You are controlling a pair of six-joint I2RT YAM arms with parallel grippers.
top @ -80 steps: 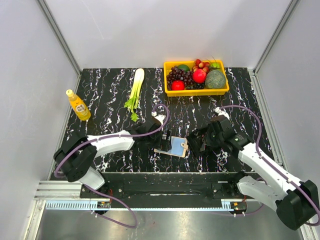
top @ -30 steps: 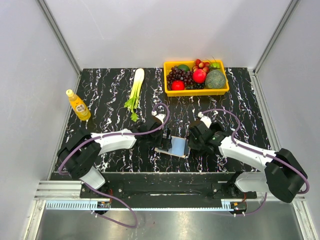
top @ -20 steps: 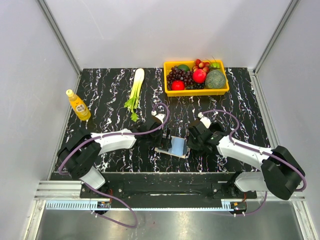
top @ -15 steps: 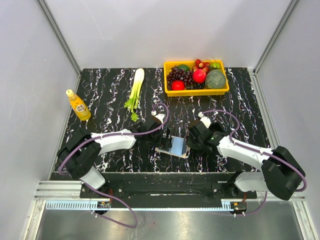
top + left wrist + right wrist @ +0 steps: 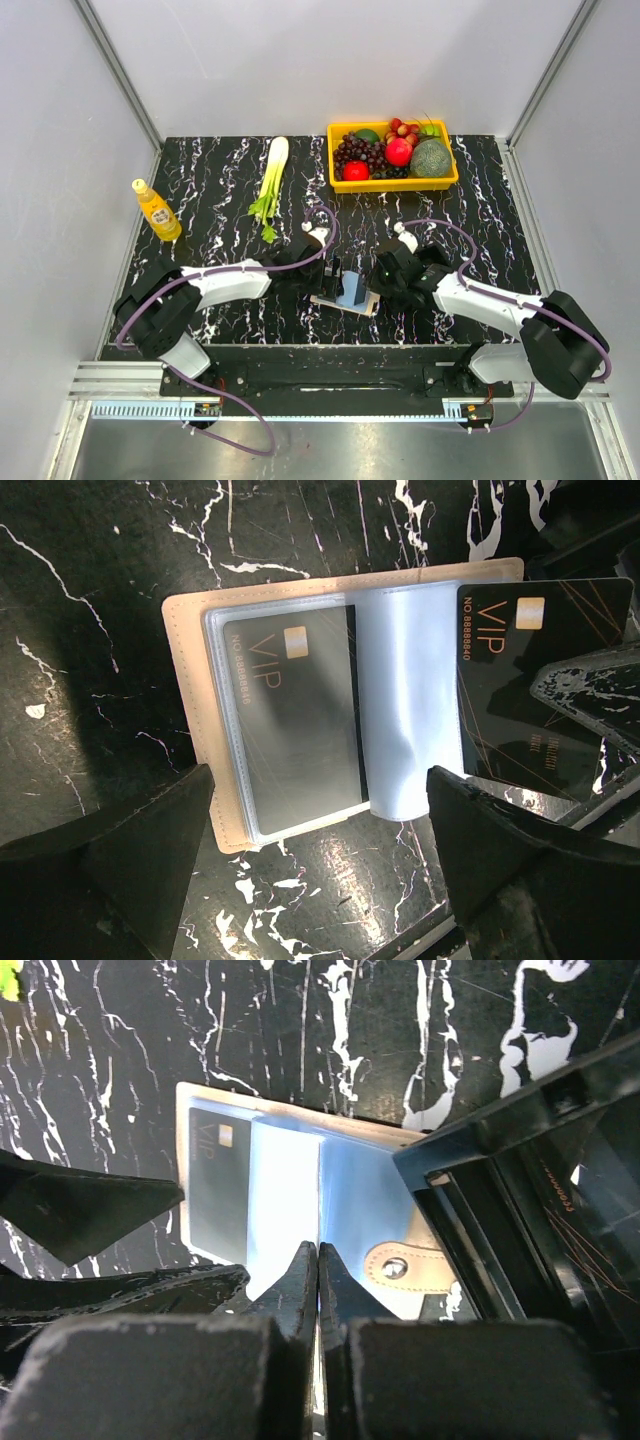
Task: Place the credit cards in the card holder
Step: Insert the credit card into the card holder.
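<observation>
The card holder (image 5: 335, 301) is lying open on the bench (image 5: 200, 180) near its front edge, between the two arms. The left pincer (image 5: 318, 780) is hovering wide open above it, one finger on each side. The right pincer (image 5: 318, 1260) is staying fully closed, its tips touching the holder's pale blue leaf (image 5: 410, 700), which is bulging up and covering the middle. One dark card (image 5: 295, 720) is sitting in the left sleeve, and a second card (image 5: 520, 680) is being held upright over the right part by the right pincer. Well behind, a celery stalk (image 5: 270, 185), a juice bottle (image 5: 157, 212) and a yellow fruit tray (image 5: 393, 184) are resting. The bench is showing black marble veining, with white walls enclosing it.
</observation>
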